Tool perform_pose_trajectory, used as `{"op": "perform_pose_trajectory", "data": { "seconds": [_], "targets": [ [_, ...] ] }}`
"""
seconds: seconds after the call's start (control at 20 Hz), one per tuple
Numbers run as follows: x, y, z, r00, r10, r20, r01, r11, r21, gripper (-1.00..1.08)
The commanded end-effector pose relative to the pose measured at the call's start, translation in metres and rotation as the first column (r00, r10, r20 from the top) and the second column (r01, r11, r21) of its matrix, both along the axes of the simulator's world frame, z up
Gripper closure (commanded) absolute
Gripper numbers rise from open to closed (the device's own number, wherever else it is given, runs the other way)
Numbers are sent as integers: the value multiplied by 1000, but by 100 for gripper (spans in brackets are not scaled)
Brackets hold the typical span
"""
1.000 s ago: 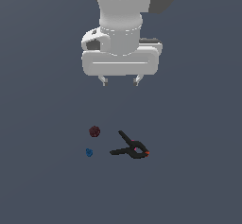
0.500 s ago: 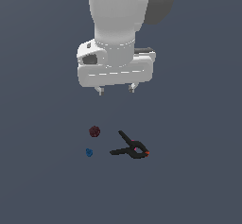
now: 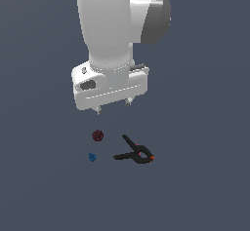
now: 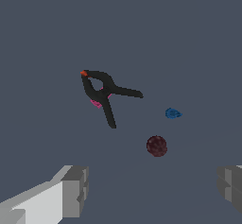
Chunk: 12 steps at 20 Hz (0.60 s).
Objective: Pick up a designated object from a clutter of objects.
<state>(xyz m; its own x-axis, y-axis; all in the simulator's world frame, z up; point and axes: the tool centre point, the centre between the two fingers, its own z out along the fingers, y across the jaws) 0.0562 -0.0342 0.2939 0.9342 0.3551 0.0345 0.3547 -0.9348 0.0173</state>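
The tiny bright blue piece lies on the grey floor, at the exterior view's left of the clutter; it also shows in the wrist view. The dark red bumpy ball sits just behind it, also in the wrist view. The black spring clamp with red-orange tips lies to the exterior view's right, also in the wrist view. My gripper hangs open and empty above the ball, well off the floor. Its fingers stand wide apart.
The floor is a plain dark grey surface with no edges in view. The white arm rises above the gripper.
The gripper has come down toward the clutter and turned a little. The three objects have not moved.
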Motion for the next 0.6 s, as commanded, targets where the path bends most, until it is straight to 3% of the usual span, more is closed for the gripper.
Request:
{"op": "perform_pose_trajectory", "data": {
  "seconds": [0.0,0.55],
  "targets": [
    [6,-6,-9,998,58,-2,-58,998,-3,-92],
    [30,-31,-50,954,301,-14,-301,954,-10,-92]
  ]
}}
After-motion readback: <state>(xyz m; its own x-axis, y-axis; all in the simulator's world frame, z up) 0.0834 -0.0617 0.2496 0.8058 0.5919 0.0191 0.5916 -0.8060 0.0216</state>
